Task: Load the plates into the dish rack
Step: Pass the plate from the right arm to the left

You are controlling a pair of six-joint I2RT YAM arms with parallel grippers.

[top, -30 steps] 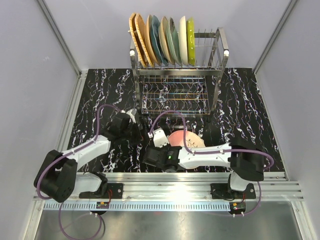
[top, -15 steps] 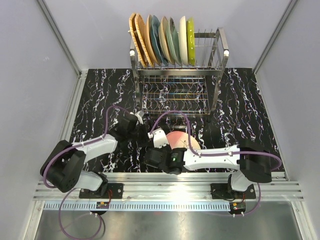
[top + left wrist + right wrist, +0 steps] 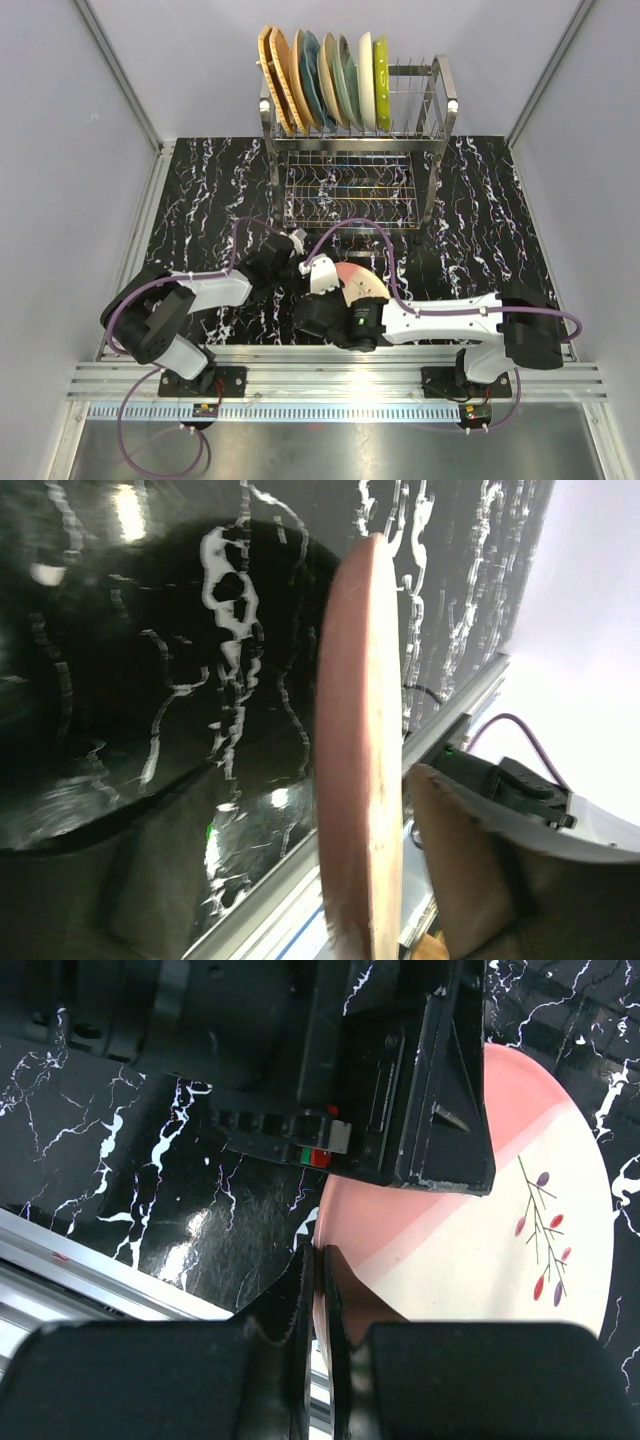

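Nearest to you, your right gripper (image 3: 320, 1256) had its jaws pressed together on the near rim of the pink-edged plate (image 3: 470, 1250). The pinch was plain in the right wrist view. That plate, cream in the middle with a small printed sprig, sat low over the black marbled table (image 3: 200, 200), just ahead of the arm bases and well short of the rack. Its right edge was fully inside that view. You could not tell whether its far edge touched the table.

Right beside it was your left gripper (image 3: 308, 256), whose black body covered the plate's far side in the right wrist view. From the left wrist, the plate showed edge-on, standing between the spread fingers (image 3: 480, 880). The one on the right was close to the rim, and whether it touched was hard to make out. The other was only a dark blur at the lower left. So the jaws were apart, straddling the plate, with no grip that you could see. From above, both wrists and their cables hid most of the plate.

At the far edge stood the dish rack (image 3: 442, 105). Its top tier held a close row of plates (image 3: 325, 80) on edge, filling the left and middle slots. Two orange woven plates (image 3: 272, 70) stood at the left end and a yellow-green plate (image 3: 382, 70) at the right end. The ones between overlapped too much for a sure count. Below them was the grid shelf (image 3: 345, 195).
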